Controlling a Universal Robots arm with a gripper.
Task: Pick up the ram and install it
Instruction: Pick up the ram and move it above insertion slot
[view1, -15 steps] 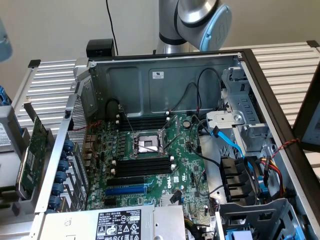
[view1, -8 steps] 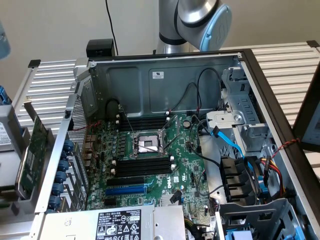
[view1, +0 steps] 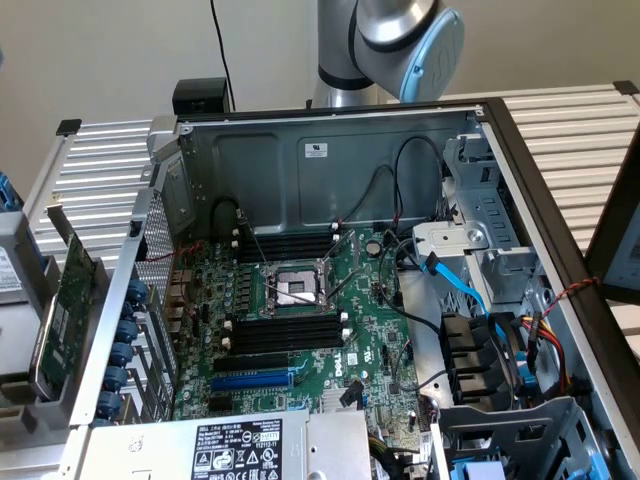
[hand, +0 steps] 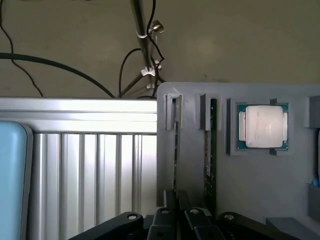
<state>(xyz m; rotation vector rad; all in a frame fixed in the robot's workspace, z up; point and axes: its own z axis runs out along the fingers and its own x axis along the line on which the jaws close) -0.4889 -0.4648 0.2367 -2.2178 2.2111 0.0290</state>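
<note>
Ram (hand: 176, 150) stands in a grey tray (hand: 260, 190) slot, the gripper (hand: 176, 201) apparently clamped on it; the arm (view1: 395, 40) rises at twelve o'clock beyond the case (view1: 270, 165) in the exterior view.

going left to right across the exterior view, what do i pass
green card → blue clips → processor socket → blue cable → red and yellow wires
</note>
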